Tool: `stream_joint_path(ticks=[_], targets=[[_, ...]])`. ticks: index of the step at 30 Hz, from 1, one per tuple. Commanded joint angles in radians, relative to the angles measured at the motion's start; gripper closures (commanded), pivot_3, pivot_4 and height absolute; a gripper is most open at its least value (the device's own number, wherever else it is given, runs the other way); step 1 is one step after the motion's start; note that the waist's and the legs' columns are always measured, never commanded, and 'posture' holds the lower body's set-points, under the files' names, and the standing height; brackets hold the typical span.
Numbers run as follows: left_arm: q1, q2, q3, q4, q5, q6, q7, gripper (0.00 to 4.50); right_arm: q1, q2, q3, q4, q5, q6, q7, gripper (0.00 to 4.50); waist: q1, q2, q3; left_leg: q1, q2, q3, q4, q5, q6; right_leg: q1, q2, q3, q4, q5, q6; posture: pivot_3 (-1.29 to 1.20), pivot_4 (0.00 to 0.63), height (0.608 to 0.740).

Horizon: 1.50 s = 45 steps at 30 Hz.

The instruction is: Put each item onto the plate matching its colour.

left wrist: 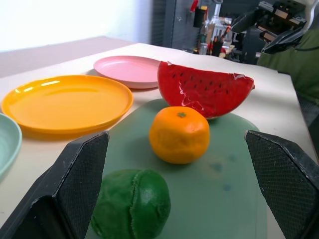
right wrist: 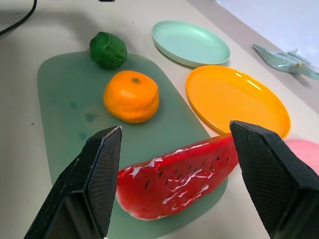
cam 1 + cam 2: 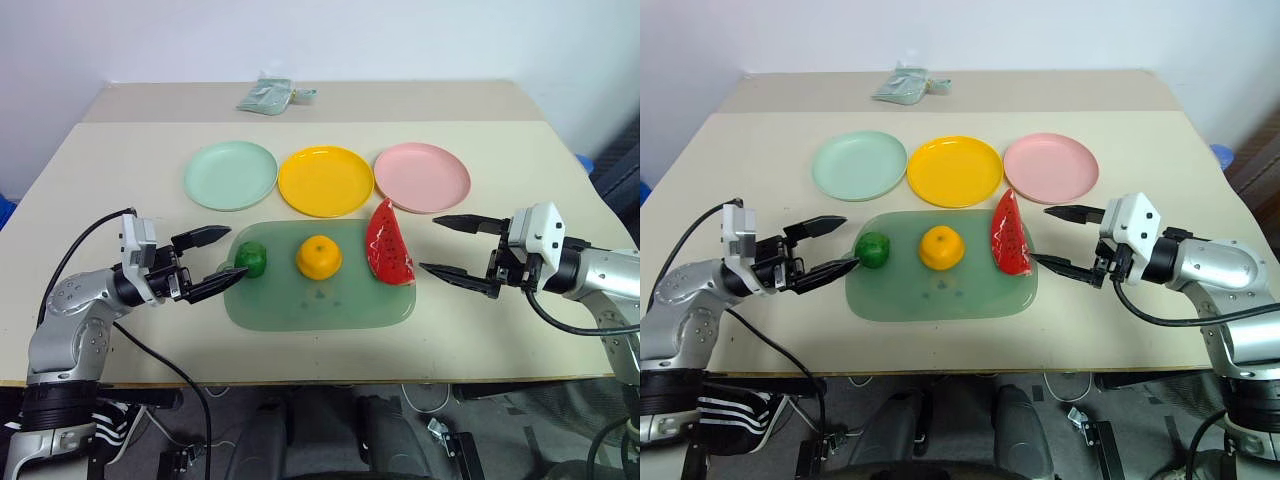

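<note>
Tabletop, cutting board, wrapper, wall

A beige tabletop (image 3: 120, 160) carries a pale green cutting board (image 3: 330, 300) with rounded corners, lying near its front edge. At the far edge lies a crumpled, pale green see-through wrapper (image 3: 268, 95), well apart from the board. A seam runs across the tabletop just in front of the wrapper. Behind stands a plain white wall (image 3: 400, 40).

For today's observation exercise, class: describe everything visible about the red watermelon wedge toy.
The glossy red plastic watermelon wedge has dark seed marks and a thin green rind along its curved edge. It rests on the pale green cutting board at the end nearest the pink plate, beside the toy orange. The partly open right gripper points at it without touching.
</note>
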Motion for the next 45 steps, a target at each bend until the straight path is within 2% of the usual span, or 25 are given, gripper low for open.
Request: stream_joint_path(ticks=[1, 11, 17, 22, 30, 32, 40, 45], targets=[[-0.013, -0.002, 0.003, -0.008, 0.006, -0.03, 0.003, 0.0, -0.024, -0.018, -0.027, -0.019, 0.005, -0.004, -0.001, 1.0, 0.0, 0.0, 0.0, 0.0, 0.0, 0.0, 0.0, 0.0, 0.0, 0.0, 0.0, 0.0, 0.0, 0.0, 0.0, 0.0, 0.15, 0.74], [-0.082, 0.05, 0.031, 0.064, -0.02, -0.024, -0.028, 0.0, -0.1, 0.02, -0.009, -0.006, 0.032, 0.024, -0.027, 1.0, -0.002, 0.0, 0.0, 0.0, 0.0, 0.0, 0.0, 0.0, 0.0, 0.0, 0.0, 0.0, 0.0, 0.0, 0.0, 0.0, 0.15, 0.74], [-0.103, 0.1, 0.056, 0.089, -0.018, 0.039, 0.015, 0.0, -0.198, 0.054, 0.064, 0.017, 0.042, 0.082, -0.023, 1.0, -0.004, 0.0, 0.0, 0.0, 0.0, 0.0, 0.0, 0.0, 0.0, 0.0, 0.0, 0.0, 0.0, 0.0, 0.0, 0.0, 0.15, 0.74], [-0.125, 0.135, 0.033, 0.056, -0.019, 0.141, 0.05, 0.0, -0.263, 0.057, 0.107, -0.009, 0.088, 0.193, -0.025, 1.0, 0.001, 0.0, 0.0, 0.0, 0.0, 0.0, 0.0, 0.0, 0.0, 0.0, 0.0, 0.0, 0.0, 0.0, 0.0, 0.0, 0.15, 0.74], [-0.144, 0.165, -0.027, 0.034, 0.058, 0.137, 0.046, 0.0, -0.317, 0.081, 0.123, -0.08, 0.107, 0.258, -0.073, 1.0, -0.003, 0.0, 0.0, 0.0, 0.0, 0.0, 0.0, 0.0, 0.0, -0.001, 0.0, 0.0, 0.0, 0.0, 0.0, 0.0, 0.15, 0.74], [-0.146, 0.167, -0.033, 0.038, 0.051, 0.166, 0.046, 0.0, -0.316, 0.089, 0.126, -0.082, 0.101, 0.251, -0.077, 1.0, -0.003, 0.0, 0.0, 0.0, 0.0, 0.0, -0.001, 0.0, 0.0, -0.001, 0.0, 0.0, 0.0, 0.0, 0.0, 0.0, 0.15, 0.74], [-0.157, 0.131, -0.128, 0.099, 0.173, 0.077, 0.052, 0.0, -0.298, 0.122, 0.13, -0.114, 0.075, 0.225, -0.111, 1.0, -0.002, 0.0, 0.0, 0.0, 0.0, 0.0, 0.0, 0.0, 0.0, -0.001, 0.0, 0.0, 0.0, 0.0, 0.0, 0.0, 0.15, 0.74], [-0.209, 0.047, -0.2, 0.188, 0.249, -0.002, 0.079, 0.0, -0.269, 0.129, 0.123, -0.122, 0.06, 0.204, -0.125, 1.0, 0.001, 0.0, 0.0, -0.001, 0.0, 0.0, 0.0, 0.0, 0.0, -0.001, 0.0, 0.0, 0.0, 0.0, 0.0, 0.0, 0.15, 0.74]])
